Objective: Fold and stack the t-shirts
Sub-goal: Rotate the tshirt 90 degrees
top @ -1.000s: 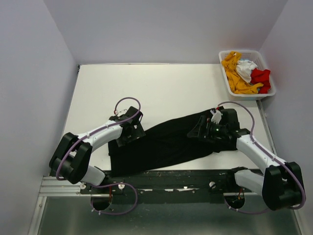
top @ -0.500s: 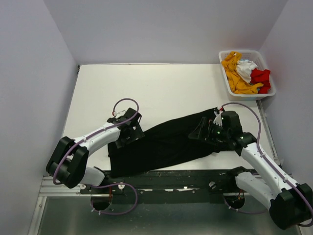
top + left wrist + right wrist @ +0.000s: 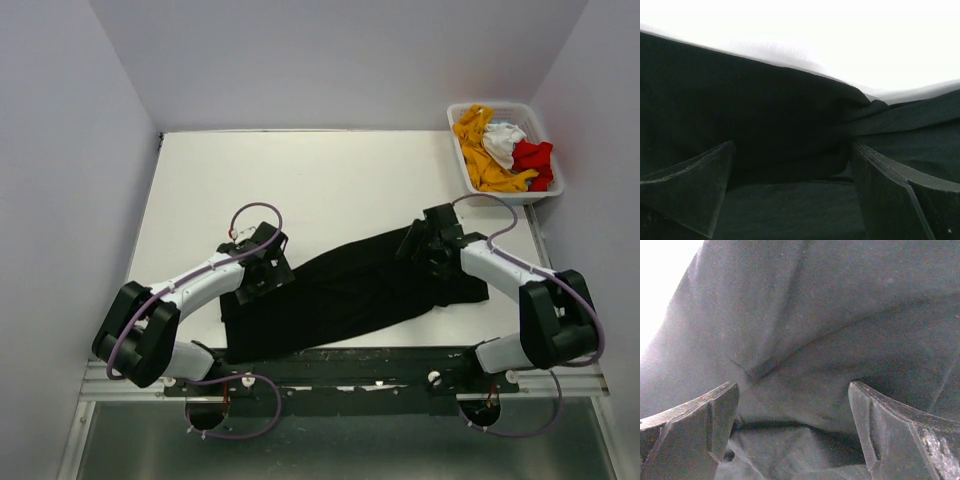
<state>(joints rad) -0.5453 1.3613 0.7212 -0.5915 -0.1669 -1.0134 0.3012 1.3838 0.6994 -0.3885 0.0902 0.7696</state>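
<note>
The large black t-shirt (image 3: 350, 290) lies bunched in a long band across the near part of the white table (image 3: 320, 180). My left gripper (image 3: 262, 275) is open over the shirt's left end; the left wrist view shows the black cloth (image 3: 765, 115) between its spread fingers (image 3: 695, 185). My right gripper (image 3: 425, 243) is open over the shirt's upper right edge; the right wrist view shows wrinkled cloth (image 3: 805, 330) between its spread fingers (image 3: 890, 430). Orange-yellow (image 3: 480, 150), white (image 3: 503, 138) and red (image 3: 533, 158) t-shirts lie crumpled in the basket.
The white slatted basket (image 3: 510, 193) stands at the far right corner of the table. Grey walls close in the left, back and right. A dark metal rail (image 3: 340, 365) runs along the near edge by the arm bases.
My right arm has swung inward and back, its gripper moving up to the shirt's far right edge. The left gripper has hardly moved. The shirt's right end has shifted slightly.
</note>
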